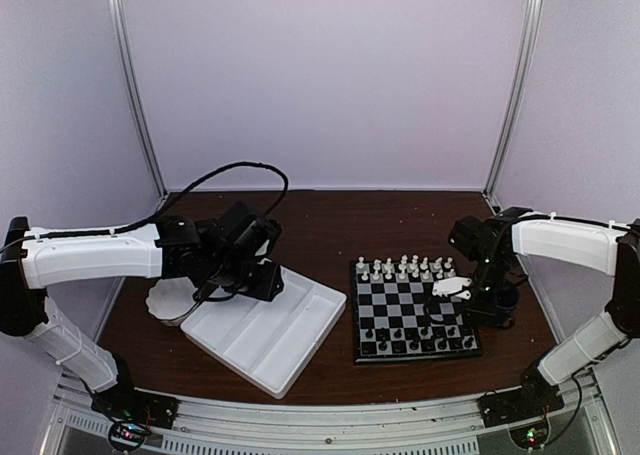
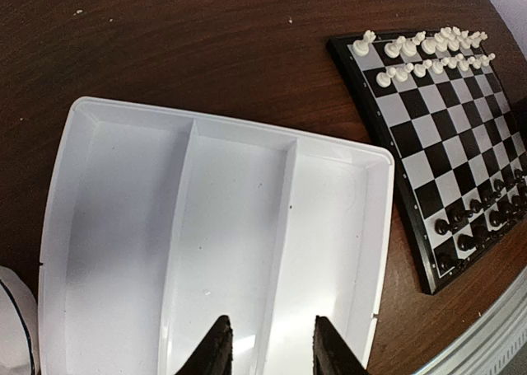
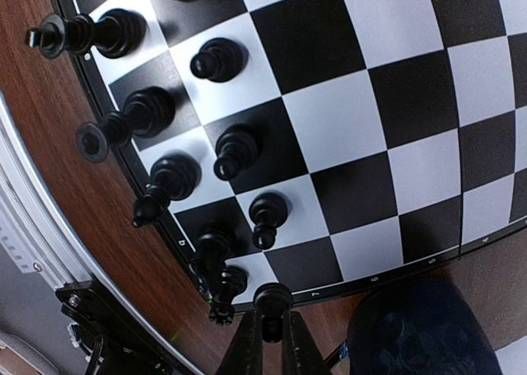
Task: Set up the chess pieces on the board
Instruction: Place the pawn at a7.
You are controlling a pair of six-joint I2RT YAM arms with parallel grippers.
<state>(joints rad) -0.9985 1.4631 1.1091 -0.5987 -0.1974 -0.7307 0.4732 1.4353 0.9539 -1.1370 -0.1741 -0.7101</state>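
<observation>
Brown wood table (image 1: 330, 225). White three-slot tray (image 1: 262, 340) sits left of centre, long axis diagonal, far-right to near-left. Board (image 1: 412, 313) just right of tray, nearly square to table edge. White bowl (image 1: 165, 303) left of tray, partly under left arm. White pieces (image 1: 405, 268) upright on two far rows, black pieces (image 1: 418, 337) upright on near rows. Left gripper (image 2: 272, 346) over tray, fingers apart, nothing between. Right gripper (image 3: 270, 332) clenched on head of black piece (image 3: 272, 297), upright, at board edge by end of black back row.
</observation>
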